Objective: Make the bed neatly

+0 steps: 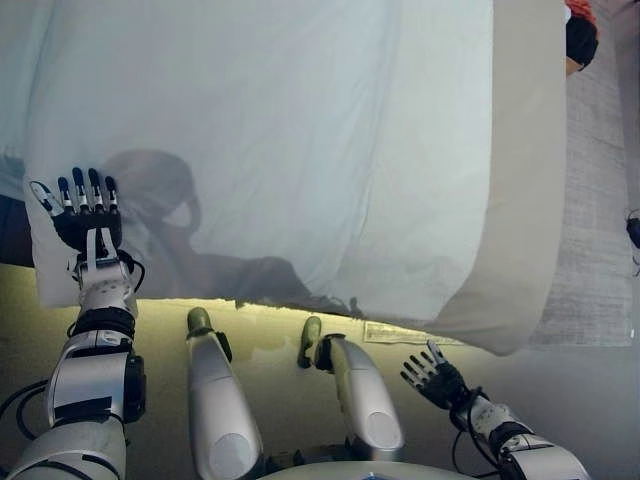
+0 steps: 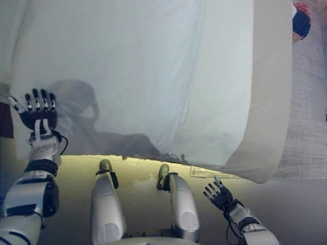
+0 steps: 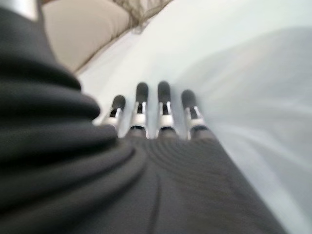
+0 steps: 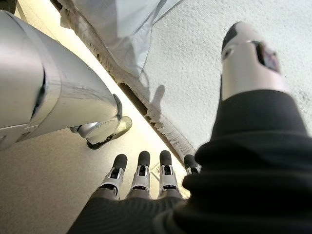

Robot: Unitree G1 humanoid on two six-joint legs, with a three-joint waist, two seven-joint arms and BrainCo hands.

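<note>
A pale white-blue sheet (image 1: 300, 140) covers the bed and hangs over its near edge. The beige mattress side (image 1: 525, 200) shows along the right. My left hand (image 1: 85, 215) is open, fingers straight, flat on the sheet near its near left corner; its wrist view shows the fingers (image 3: 163, 105) spread over the sheet. My right hand (image 1: 435, 378) is open and empty, low by the floor, below the bed's near right corner; its wrist view shows straight fingers (image 4: 141, 170) above the floor.
A grey rug (image 1: 595, 230) lies on the floor to the right of the bed. A person's dark sleeve and hand (image 1: 580, 35) show at the far right. A beige pillow (image 3: 83, 29) shows in the left wrist view.
</note>
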